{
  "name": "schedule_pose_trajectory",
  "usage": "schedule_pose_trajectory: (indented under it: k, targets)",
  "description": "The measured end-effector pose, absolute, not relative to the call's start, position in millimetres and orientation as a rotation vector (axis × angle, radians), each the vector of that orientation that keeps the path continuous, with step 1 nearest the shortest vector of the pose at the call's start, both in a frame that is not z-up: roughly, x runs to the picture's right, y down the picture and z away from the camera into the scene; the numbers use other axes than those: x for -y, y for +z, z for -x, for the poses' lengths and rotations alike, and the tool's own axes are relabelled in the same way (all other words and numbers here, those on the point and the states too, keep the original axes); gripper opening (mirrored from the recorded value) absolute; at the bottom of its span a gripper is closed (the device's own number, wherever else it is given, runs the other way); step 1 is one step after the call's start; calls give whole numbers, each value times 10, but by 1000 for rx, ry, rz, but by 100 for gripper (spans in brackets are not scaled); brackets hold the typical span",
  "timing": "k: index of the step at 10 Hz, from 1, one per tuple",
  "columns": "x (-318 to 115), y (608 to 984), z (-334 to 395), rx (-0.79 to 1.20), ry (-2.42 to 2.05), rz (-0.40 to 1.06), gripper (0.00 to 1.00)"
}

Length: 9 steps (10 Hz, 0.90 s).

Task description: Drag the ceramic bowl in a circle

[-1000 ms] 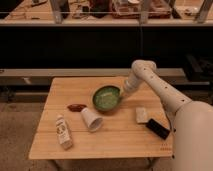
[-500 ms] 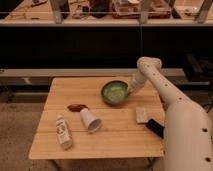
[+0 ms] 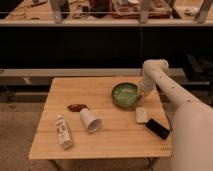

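Note:
The green ceramic bowl (image 3: 125, 94) sits upright on the wooden table (image 3: 80, 142), in the far right part near the back edge. My gripper (image 3: 140, 93) is at the bowl's right rim, at the end of the white arm that reaches in from the right. The white paper cup (image 3: 90, 120) lies on its side near the table's middle, apart from the bowl.
A brown object (image 3: 77, 107) lies left of the cup. A white bottle (image 3: 63, 131) lies at the front left. A small white block (image 3: 142, 115) and a black flat object (image 3: 158, 128) lie at the front right. Dark shelving stands behind the table.
The bowl has moved right and toward the back of the table, with the gripper at its rim moving along with it. The other objects have not moved.

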<state>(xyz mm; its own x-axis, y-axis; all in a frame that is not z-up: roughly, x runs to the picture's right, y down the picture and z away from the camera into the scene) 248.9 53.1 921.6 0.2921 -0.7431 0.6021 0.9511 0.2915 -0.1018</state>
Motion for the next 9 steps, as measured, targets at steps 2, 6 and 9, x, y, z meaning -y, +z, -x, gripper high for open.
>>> schedule_pose_trajectory:
  k: [2,6,9]
  targets:
    - [-640,9001,-2372,493,-1215,481,18]
    - [-657,8655,-1802,521,-1295,388,18]
    - [-792,8703,-1238,603,-1348,350,18]
